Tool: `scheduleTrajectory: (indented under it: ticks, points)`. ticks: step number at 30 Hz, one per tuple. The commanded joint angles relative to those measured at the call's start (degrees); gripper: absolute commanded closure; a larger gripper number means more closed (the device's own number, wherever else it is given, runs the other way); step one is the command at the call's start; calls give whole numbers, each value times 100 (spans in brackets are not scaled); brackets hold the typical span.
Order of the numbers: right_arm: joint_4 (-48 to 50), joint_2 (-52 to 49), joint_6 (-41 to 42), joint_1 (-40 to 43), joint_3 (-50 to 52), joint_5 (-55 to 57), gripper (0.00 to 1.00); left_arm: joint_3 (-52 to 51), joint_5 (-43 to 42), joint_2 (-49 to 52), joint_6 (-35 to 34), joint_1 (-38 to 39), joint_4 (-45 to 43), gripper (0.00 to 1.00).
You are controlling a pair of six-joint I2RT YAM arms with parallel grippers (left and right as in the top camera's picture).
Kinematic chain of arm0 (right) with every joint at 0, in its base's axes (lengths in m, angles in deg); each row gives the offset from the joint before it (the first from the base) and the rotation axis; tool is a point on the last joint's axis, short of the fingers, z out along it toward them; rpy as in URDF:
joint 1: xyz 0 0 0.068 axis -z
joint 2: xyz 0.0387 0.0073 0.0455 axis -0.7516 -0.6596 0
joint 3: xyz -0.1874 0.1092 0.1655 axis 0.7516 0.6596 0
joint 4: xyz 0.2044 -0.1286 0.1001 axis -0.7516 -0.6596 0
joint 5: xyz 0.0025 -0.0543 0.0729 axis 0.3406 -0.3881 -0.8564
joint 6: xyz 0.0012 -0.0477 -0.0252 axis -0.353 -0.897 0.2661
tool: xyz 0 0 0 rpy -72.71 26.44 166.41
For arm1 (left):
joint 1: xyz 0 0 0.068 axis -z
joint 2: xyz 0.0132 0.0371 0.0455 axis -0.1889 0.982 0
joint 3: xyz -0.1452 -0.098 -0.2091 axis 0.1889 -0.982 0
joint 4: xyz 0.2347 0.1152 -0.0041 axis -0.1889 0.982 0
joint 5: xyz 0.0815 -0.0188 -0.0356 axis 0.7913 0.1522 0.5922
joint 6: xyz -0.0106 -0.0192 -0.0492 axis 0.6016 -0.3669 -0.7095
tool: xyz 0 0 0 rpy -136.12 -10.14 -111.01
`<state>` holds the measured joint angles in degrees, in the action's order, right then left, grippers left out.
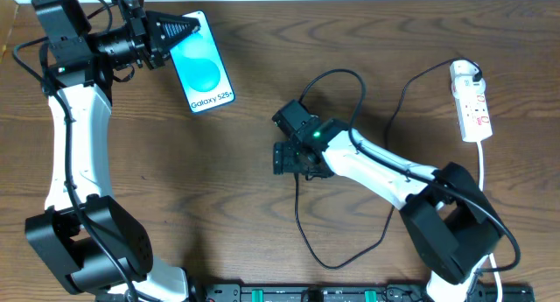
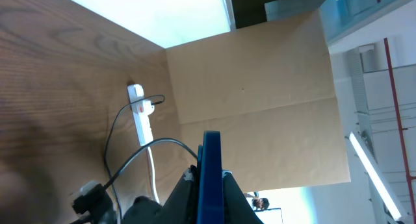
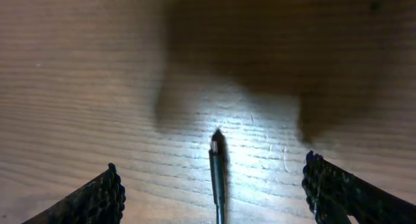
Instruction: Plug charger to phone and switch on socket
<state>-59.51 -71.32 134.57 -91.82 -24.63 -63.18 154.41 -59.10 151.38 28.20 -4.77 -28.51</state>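
The phone with its cyan screen is held up over the back left of the table. My left gripper is shut on the phone's far short edge. In the left wrist view the phone shows edge-on as a blue bar between the fingers. My right gripper is wide open low over the table's middle. The charger's black plug tip lies on the wood between its fingers, touching neither. The black cable loops across the table to the socket, a white strip at the right, also in the left wrist view.
The strip's white cord runs down the right side. The cable makes a wide loop near the front edge. A cardboard wall stands beyond the table. A black rail lies along the front.
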Motion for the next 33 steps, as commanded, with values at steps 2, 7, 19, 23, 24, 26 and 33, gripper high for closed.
scheduleTrajectory:
  ticks: [2, 7, 19, 23, 24, 26, 33]
  points:
    - [-162, -92, 149, -129, -120, 232, 15, -13, -258, -13, 37, -28, -11, 93]
    - [-271, -94, 160, -229, -116, 291, 15, -13, -258, -13, 37, -28, -11, 93]
    - [-481, -389, 345, -400, -116, 472, 16, -13, -258, -13, 37, -28, -11, 93]
    - [-485, -411, 345, -407, -116, 472, 24, -13, -258, -13, 37, -28, -9, 93]
    - [-487, -411, 345, -407, -116, 472, 28, -13, -258, -13, 37, -28, -9, 93]
    - [-494, -411, 345, -407, -116, 472, 42, -13, -258, -13, 37, -28, -9, 93]
    - [-505, -411, 345, -407, -116, 470, 88, -13, -260, -13, 37, -28, -11, 93]
